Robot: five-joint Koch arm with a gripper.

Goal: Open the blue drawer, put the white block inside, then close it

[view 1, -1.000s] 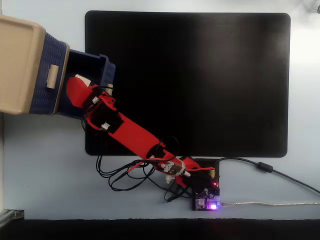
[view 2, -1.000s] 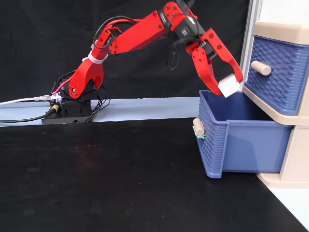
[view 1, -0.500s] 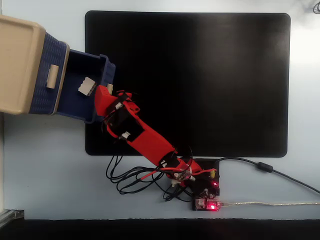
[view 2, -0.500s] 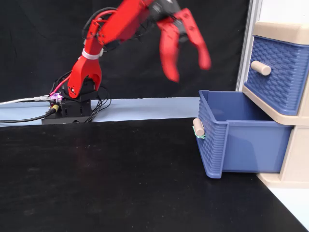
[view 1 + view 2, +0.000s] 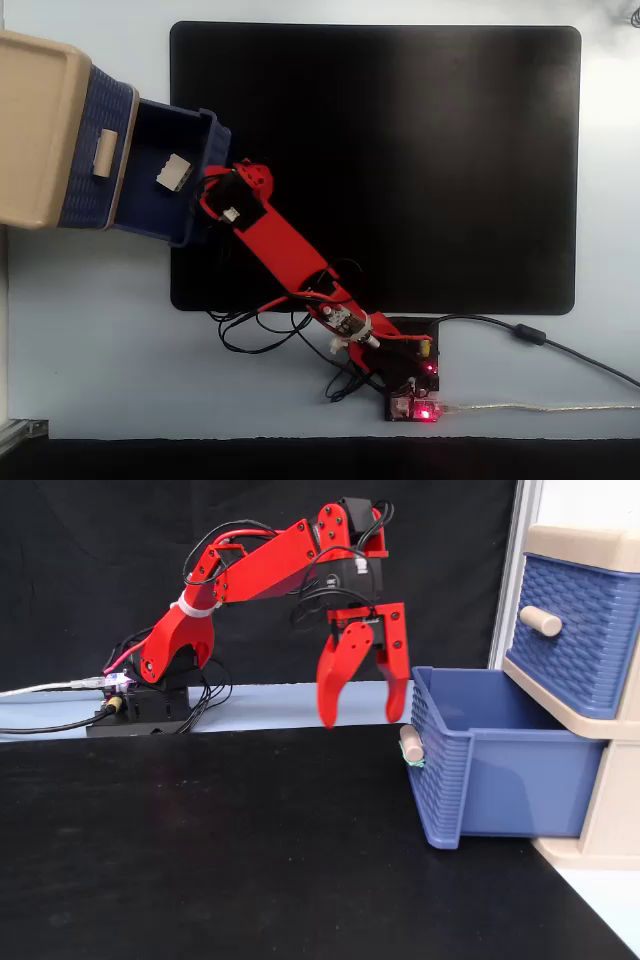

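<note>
The blue drawer stands pulled out of the beige cabinet, its small beige handle facing the arm. The white block lies on the drawer's floor; in the side-on fixed view the drawer wall hides it. My red gripper hangs fingers-down just outside the drawer's front, above the black mat and next to the handle. Its jaws are part open with nothing between them. From above, the wrist covers the fingers at the drawer's front edge.
The upper blue drawer is closed in the beige cabinet. A black mat covers the table's middle. The arm's base, board and cables sit at the mat's near edge.
</note>
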